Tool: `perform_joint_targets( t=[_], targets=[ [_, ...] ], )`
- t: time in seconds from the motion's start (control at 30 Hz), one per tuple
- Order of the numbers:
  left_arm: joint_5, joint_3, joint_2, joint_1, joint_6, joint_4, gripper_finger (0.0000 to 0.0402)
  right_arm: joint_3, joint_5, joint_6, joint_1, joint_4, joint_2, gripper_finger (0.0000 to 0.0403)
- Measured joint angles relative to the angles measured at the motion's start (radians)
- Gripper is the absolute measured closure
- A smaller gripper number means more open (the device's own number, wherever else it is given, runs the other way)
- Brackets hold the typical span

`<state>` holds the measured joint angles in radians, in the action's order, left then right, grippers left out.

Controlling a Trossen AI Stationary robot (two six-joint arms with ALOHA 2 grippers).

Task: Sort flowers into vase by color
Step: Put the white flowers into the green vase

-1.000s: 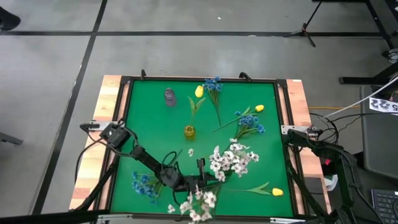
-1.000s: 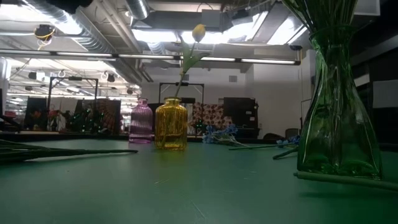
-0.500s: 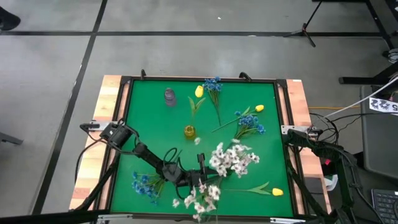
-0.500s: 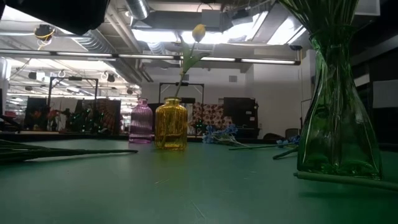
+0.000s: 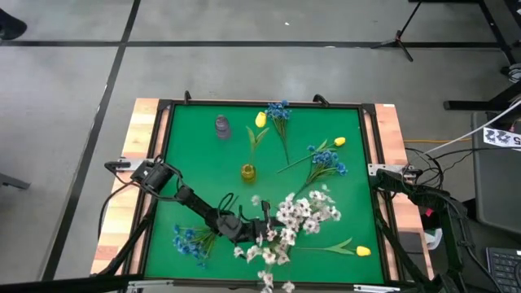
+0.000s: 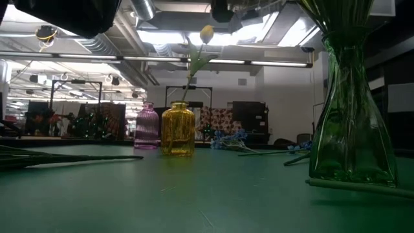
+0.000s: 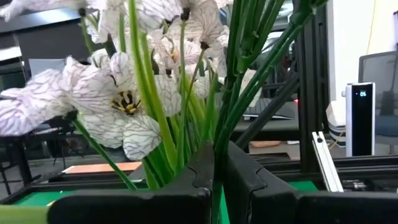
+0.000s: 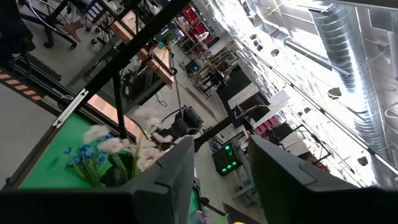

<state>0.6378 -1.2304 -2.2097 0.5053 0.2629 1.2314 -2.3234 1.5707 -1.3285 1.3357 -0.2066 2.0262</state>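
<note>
My left gripper (image 5: 259, 233) (image 7: 219, 177) is near the table's near edge, shut on a white-blossom sprig (image 5: 271, 251), right beside the white bunch (image 5: 299, 210). That bunch stands in the green glass vase (image 6: 352, 123), which the blossoms hide from above. The yellow vase (image 5: 248, 172) (image 6: 178, 131) holds one yellow tulip (image 6: 206, 32). The purple vase (image 5: 222, 126) stands farther back. Blue sprigs (image 5: 326, 159), (image 5: 278, 111), (image 5: 189, 239) and yellow tulips (image 5: 339, 141), (image 5: 363, 251) lie flat on the mat. My right gripper (image 8: 221, 155) is open, parked at the table's right edge. My left gripper pinches the thin green stem (image 7: 219, 149) of the white sprig between its two shut fingers (image 7: 202, 177), which lie across it. The stem rises above the fingers among other green stems, with blossoms (image 7: 124, 102) close by. Its lower end is hidden below the fingers.
A black frame (image 5: 370, 163) borders the green mat, with wooden table edges outside it. A loose green stem (image 6: 356, 186) lies at the green vase's foot. More stems (image 6: 65, 157) lie on the mat at the left of the low view. Bare mat (image 5: 195, 163) lies between the vases and my left arm.
My left gripper has carried the white sprig a little away from the near edge, up against the white bunch in the green vase. My left arm now shows larger at the top of the low view. Its fingers have stayed shut.
</note>
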Motion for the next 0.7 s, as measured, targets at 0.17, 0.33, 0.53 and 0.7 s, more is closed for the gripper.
perform_joint_targets(
  t=[0.17,0.33,0.53,0.7],
  targets=[
    [0.003,0.0,0.001,-0.005,-0.046,-0.015,0.0391,0.0,0.0,0.0,0.0,0.0,0.0,0.0251],
    [0.02,0.0,0.002,-0.01,-0.142,-0.101,0.0385,0.0,0.0,0.0,0.0,0.0,0.0,0.0251],
    [0.022,0.001,0.001,-0.012,-0.231,-0.169,0.0385,0.0,0.0,0.0,0.0,0.0,0.0,0.0251],
    [0.022,0.001,0.001,-0.014,-0.225,-0.177,0.0353,0.0,0.0,0.0,0.0,0.0,0.0,0.0251]
  ],
)
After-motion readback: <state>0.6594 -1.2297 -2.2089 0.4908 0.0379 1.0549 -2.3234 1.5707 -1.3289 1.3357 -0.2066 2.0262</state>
